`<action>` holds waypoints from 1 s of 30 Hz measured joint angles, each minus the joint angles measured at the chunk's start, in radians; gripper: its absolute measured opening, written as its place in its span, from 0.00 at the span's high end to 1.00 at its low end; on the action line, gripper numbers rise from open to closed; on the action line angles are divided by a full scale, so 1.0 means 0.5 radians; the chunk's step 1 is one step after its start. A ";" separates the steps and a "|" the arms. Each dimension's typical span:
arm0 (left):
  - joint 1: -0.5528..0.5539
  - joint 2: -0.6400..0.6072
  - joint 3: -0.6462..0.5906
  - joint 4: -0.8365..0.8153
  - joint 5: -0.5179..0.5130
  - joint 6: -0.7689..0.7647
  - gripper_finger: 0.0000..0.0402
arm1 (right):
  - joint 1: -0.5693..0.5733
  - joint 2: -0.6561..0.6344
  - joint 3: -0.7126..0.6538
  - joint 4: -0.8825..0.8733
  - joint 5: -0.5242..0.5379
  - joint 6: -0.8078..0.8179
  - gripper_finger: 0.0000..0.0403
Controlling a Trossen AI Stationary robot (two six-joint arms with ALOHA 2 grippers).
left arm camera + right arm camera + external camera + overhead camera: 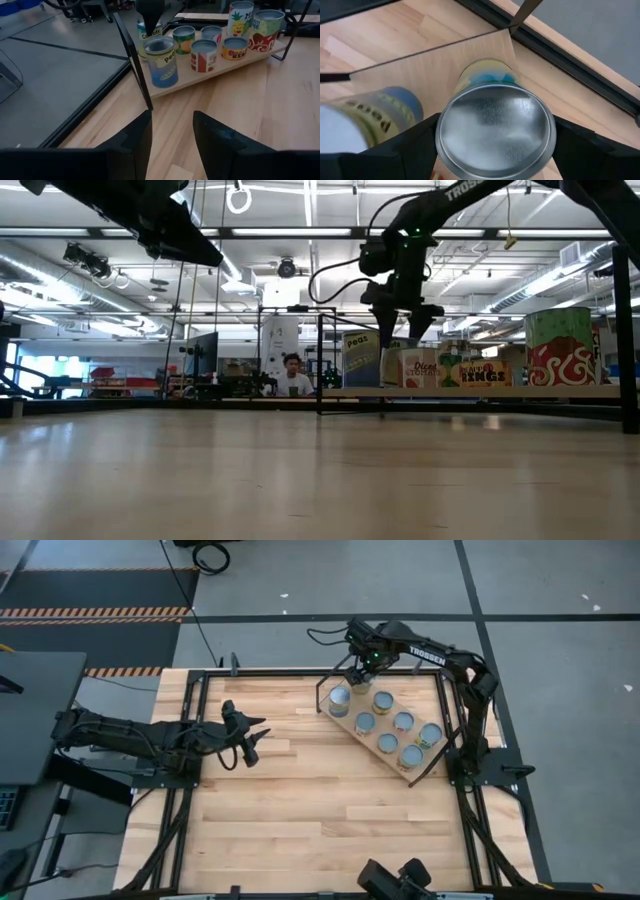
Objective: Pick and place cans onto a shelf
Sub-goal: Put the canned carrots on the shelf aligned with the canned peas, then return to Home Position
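On the table's far right part: shelf [392, 753] lay flat, its long side running diagonally from the far middle toward the right edge.
Shelf frame: thin black wire legs at the corners, board raised just off the table [300, 810].
Cans on the shelf: eight showed from above, all upright, round tops facing up, in two rows along the board.
Can at the far-left end: pea can [161, 61] stood at the shelf's corner, beside its neighbours.
Other cans: pineapple can [239, 17] and a red-patterned can [265, 29] stood at the opposite end.
Right gripper [357, 671]: hung over the shelf's far-left end, fingers spread to either side of a silver-topped can [495, 131]; whether they pressed it was not clear.
Left gripper [255, 738]: waited well up over the table's left part, fingers parted, holding nothing, pointing toward the shelf.
Background: a person [291, 376] sat beyond the table.
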 joint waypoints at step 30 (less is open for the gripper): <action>-0.001 0.001 0.001 0.005 0.001 -0.006 0.63 | -0.021 0.002 -0.073 0.315 -0.041 -0.123 0.10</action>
